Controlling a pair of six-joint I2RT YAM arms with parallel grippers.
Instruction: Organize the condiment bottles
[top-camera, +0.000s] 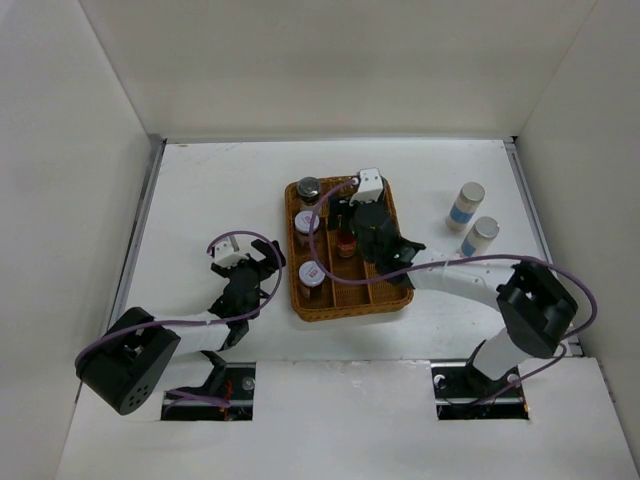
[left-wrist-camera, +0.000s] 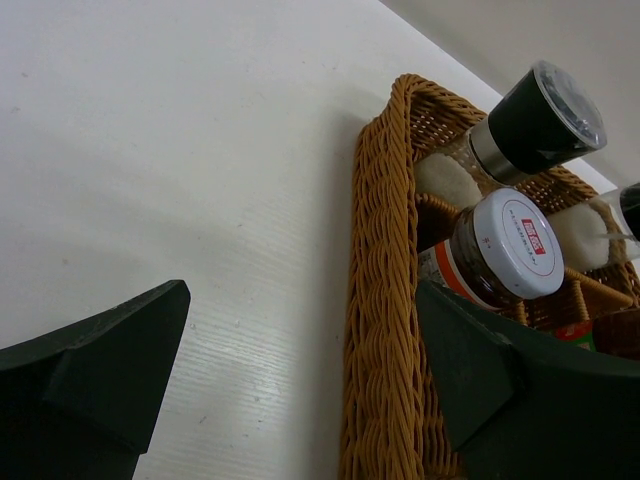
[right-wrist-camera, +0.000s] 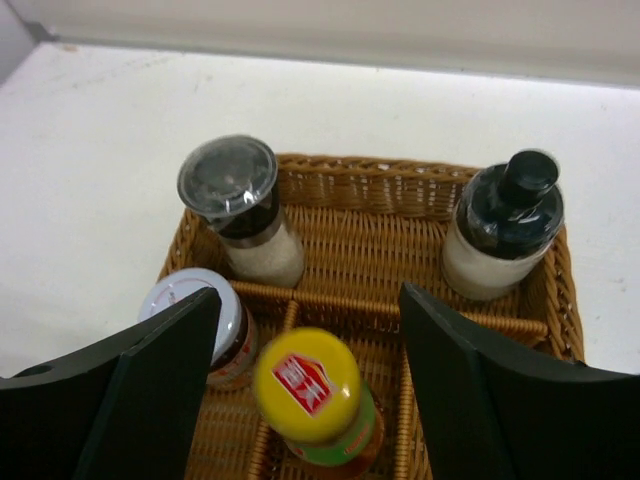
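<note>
The right gripper has its dark fingers spread wide. Between them stands the slim red bottle with a yellow cap, and neither pad looks to touch it. The bottle is upright, with its long axis pointing up towards the wrist, so closing should catch it across its width. It sits in a middle compartment of the brown wicker divided tray at the centre of the desk.

Beyond it, towards the far edge, are the clear shaker with a grey cap and the round bottle with a black cap. A short jar with a red-and-white lid stands beside the left-hand finger.

The left gripper, also spread and holding nothing, waits just off the tray's left side. Two tall white bottles with blue labels and silver caps stand outside the tray near the desk's right edge, so they are closer to the right arm.

The yellow-capped bottle's base is cut off in the wrist view. From above, the wrist hides the black-capped bottle and all but the red lower part of this one.
</note>
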